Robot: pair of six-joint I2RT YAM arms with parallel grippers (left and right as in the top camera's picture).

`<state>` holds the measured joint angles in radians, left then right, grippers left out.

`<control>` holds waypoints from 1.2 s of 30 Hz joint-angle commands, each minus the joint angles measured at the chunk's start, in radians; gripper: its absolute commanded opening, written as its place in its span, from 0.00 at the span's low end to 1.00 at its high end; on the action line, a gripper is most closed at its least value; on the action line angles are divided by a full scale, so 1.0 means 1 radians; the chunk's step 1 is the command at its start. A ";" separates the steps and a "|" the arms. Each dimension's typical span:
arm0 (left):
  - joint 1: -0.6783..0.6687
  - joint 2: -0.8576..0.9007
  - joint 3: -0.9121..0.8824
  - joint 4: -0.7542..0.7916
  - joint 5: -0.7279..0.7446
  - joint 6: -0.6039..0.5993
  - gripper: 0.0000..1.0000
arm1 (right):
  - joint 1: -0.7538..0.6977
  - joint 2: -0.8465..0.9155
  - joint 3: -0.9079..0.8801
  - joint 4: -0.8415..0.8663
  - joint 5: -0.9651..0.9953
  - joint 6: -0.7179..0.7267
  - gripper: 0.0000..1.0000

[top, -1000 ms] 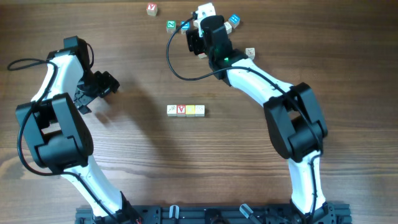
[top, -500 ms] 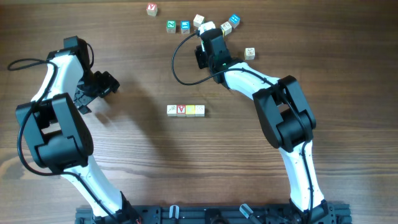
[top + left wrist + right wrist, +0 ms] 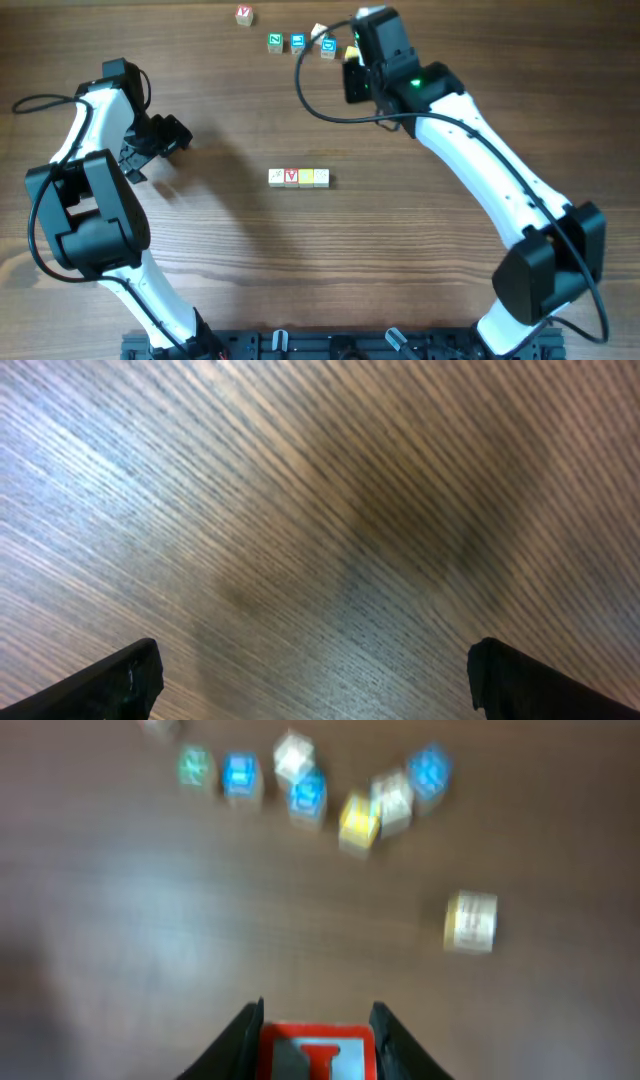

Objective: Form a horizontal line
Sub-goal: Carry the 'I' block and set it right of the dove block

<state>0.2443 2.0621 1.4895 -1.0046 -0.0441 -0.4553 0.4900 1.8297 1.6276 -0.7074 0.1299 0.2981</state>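
Observation:
A short row of small wooden cubes (image 3: 298,177) lies side by side at the table's middle: a cream one (image 3: 276,177) at the left end, then a red "V" (image 3: 291,177), then yellowish ones (image 3: 313,177). My right gripper (image 3: 318,1020) is shut on a red-bordered cube with a red "I" (image 3: 318,1055), raised above the table. In the overhead view that cube is hidden under the right wrist (image 3: 378,48) at the back. My left gripper (image 3: 320,680) is open over bare wood at the far left (image 3: 170,135).
Loose cubes lie at the back: green (image 3: 196,767), blue (image 3: 240,774), cream (image 3: 293,755), another blue (image 3: 308,795), yellow (image 3: 357,820), and a lone cream one (image 3: 470,920) to the right. A red-lettered cube (image 3: 244,14) sits alone at the back left.
My right gripper closed on the red "I" cube among the back cluster, then lifted and swung to the right with it. The left arm has not moved.

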 commanded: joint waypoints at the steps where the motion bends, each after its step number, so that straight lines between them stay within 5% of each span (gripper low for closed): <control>1: 0.003 -0.009 0.000 0.000 -0.010 -0.002 1.00 | 0.002 0.026 -0.041 -0.101 -0.163 0.170 0.18; 14: 0.003 -0.009 0.000 0.000 -0.010 -0.002 1.00 | 0.048 0.045 -0.416 0.189 -0.191 0.314 0.17; 27: 0.003 -0.009 0.000 0.000 -0.010 -0.002 1.00 | 0.077 0.097 -0.426 0.228 -0.176 0.410 0.16; 36: 0.003 -0.009 0.000 0.000 -0.010 -0.002 1.00 | 0.080 0.106 -0.426 0.226 -0.222 0.438 0.31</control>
<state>0.2443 2.0621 1.4895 -1.0054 -0.0444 -0.4553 0.5652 1.9194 1.2060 -0.4839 -0.0589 0.7155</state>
